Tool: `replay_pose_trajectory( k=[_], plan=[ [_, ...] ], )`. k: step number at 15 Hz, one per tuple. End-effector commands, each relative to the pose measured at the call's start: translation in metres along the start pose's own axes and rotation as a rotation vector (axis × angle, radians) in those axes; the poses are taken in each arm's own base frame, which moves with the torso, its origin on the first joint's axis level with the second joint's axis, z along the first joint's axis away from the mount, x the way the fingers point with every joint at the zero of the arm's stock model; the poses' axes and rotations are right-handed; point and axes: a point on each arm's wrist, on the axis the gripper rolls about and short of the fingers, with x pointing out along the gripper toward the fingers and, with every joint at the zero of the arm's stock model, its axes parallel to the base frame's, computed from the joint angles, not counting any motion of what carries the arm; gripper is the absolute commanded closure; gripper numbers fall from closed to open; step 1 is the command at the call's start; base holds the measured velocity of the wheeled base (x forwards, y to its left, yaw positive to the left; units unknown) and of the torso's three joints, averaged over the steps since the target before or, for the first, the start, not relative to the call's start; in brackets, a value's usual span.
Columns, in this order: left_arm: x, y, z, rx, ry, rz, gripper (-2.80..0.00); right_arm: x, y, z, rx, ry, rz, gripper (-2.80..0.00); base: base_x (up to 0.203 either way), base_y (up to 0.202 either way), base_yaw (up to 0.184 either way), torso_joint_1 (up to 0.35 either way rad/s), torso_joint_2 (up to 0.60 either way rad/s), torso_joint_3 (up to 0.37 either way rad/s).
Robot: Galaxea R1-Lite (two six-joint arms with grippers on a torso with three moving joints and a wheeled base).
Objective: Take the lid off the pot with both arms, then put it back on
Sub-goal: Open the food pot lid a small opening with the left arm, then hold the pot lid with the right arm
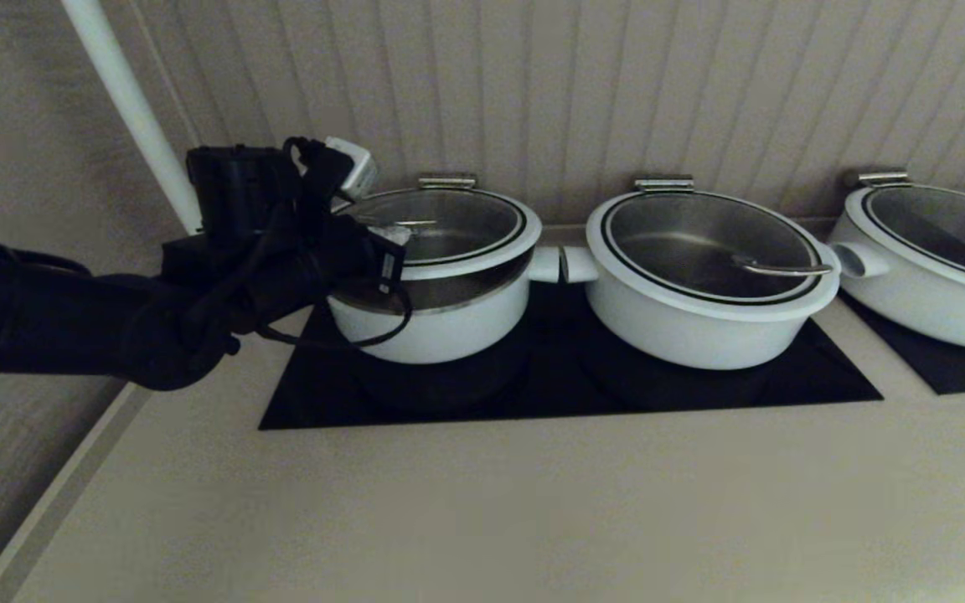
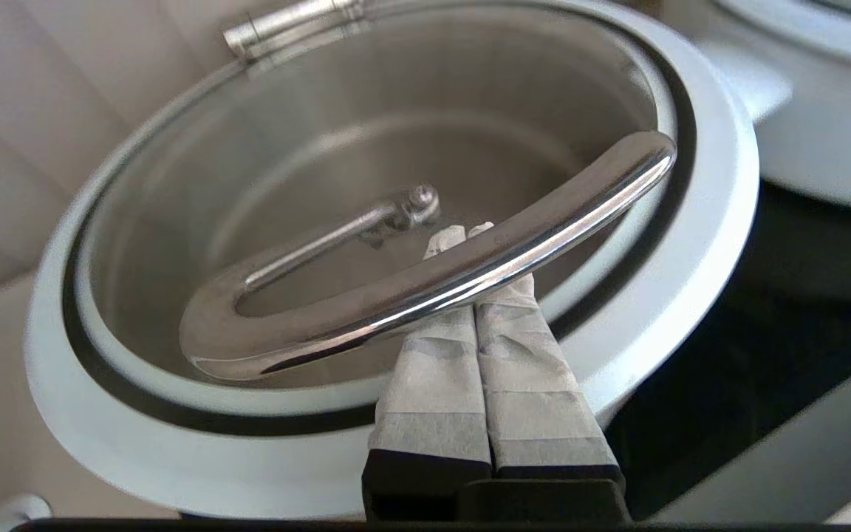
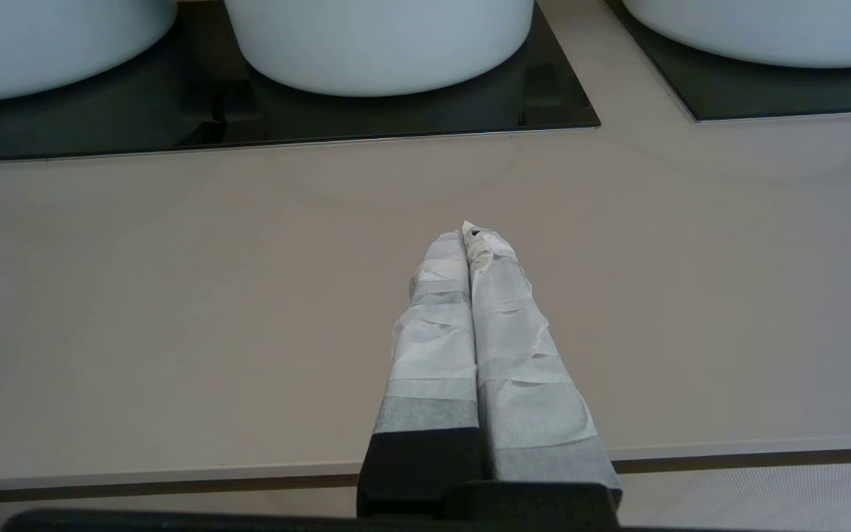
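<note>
Left pincer (image 2: 481, 244): fingers pressed together, hooked beneath the lid's steel handle, empty. Lid (image 1: 449, 230) rides tilted above the pot (image 1: 441, 322), lift step under way. Right pincer (image 3: 470, 236), closed on nothing, hangs over the desk (image 3: 248, 295); I judge it should join next.

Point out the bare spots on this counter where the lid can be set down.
Free: the broad beige counter in front of the black cooktop panel. Crowded: the panel, where the pot stands close to a wider pot, stub handles nearly touching. The left gripper is under the lid handle.
</note>
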Motion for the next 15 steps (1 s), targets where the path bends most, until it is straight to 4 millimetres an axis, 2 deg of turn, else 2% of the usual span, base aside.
replay_pose_trajectory(
  k=[1,15],
  plan=[
    [-0.0005,0.0017,0.0082,0.004,-0.029,0.006,0.0,0.0,0.0,0.0001,0.0,-0.001,-0.001,0.0,0.0,0.0,0.0,0.0,0.0,0.0],
    [0.0011,0.0016,0.0071,0.025,-0.03,0.007,0.0,-0.0001,0.0002,0.0001,-0.038,0.002,0.012,0.0,0.0,0.0,0.0,0.0,0.0,0.0]
  ],
)
